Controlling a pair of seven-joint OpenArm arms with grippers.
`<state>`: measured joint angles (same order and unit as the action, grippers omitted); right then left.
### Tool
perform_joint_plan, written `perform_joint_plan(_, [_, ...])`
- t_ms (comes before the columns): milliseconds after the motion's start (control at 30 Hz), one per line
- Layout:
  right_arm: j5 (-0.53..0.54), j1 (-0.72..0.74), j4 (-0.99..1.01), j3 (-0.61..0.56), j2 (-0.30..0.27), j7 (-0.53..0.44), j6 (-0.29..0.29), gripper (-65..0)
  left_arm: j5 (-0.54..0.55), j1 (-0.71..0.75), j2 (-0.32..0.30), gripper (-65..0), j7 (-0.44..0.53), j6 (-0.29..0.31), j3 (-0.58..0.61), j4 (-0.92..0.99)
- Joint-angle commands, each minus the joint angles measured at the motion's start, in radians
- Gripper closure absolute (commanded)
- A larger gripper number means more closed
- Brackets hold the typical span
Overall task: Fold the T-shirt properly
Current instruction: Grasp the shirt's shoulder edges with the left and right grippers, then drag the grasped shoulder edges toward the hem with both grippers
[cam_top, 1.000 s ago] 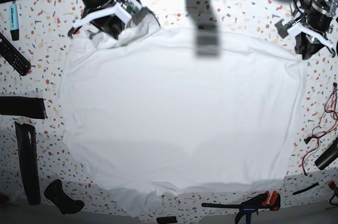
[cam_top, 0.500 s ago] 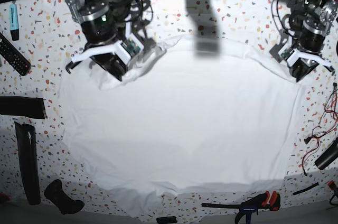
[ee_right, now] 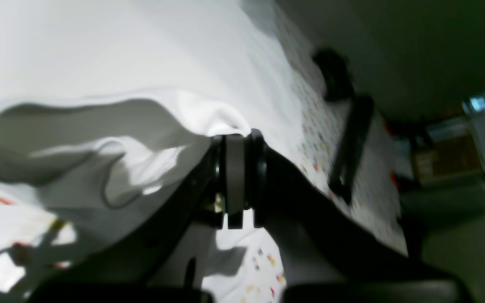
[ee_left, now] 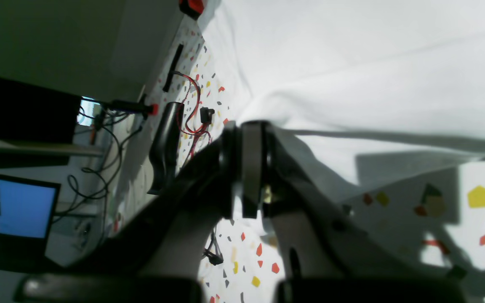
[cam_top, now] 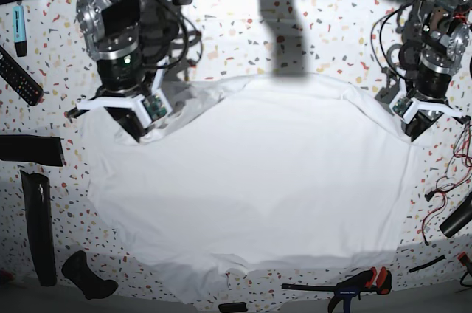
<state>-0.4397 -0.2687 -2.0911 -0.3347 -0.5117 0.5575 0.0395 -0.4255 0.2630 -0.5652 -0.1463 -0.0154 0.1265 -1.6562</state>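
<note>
— Speckled terrazzo tabletop [cam_top: 310, 29] all round; where's the T-shirt [cam_top: 258, 180]?

— Spread flat ahead of both arms. The right gripper [ee_right: 235, 141] and left gripper [ee_left: 247, 130] are each pinched tight on a far corner, cloth bunched at the tips.

— Which step?

— The first fold, I'd judge: both lifted corners should travel together toward the near hem.

— Anything unclear?

— How much cloth sits between the jaws; the right wrist view is blurred.

The base camera looks down from high up. Each wrist camera sits close behind its gripper. All see the T-shirt [cam_top: 251, 173].
</note>
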Motion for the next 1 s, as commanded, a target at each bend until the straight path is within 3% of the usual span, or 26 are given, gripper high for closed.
perform_joint_plan(0, [-0.011,0.008,0.002,0.021,0.008,-0.027,0.013,0.0,0.012,-0.011,-0.017,0.0,0.005,-0.017,-0.007,-0.014])
perform_joint_plan(133, [0.006,0.008,0.036,0.064,0.072,-0.029,0.012,0.0,0.015,-0.017,-0.017,0.0,-0.056,-0.017,-0.007,-0.014])
perform_joint_plan(267, [0.006,0.005,0.036,0.067,0.101,-0.025,0.012,0.0,0.015,-0.017,-0.017,0.0,-0.111,-0.017,-0.007,-0.014])
perform_joint_plan(667, [0.012,0.005,0.036,0.067,0.098,0.037,0.012,0.0,0.015,-0.017,-0.017,0.0,-0.091,-0.017,-0.007,-0.014])
perform_joint_plan(833, [0.113,0.009,0.036,0.067,0.084,0.034,0.012,0.0,0.016,-0.017,-0.017,0.0,-0.092,-0.017,-0.007,-0.014])
perform_joint_plan(967, [0.114,0.037,0.037,0.067,0.082,0.035,0.012,0.0,0.016,-0.02,-0.017,0.0,-0.092,-0.017,-0.007,-0.014])
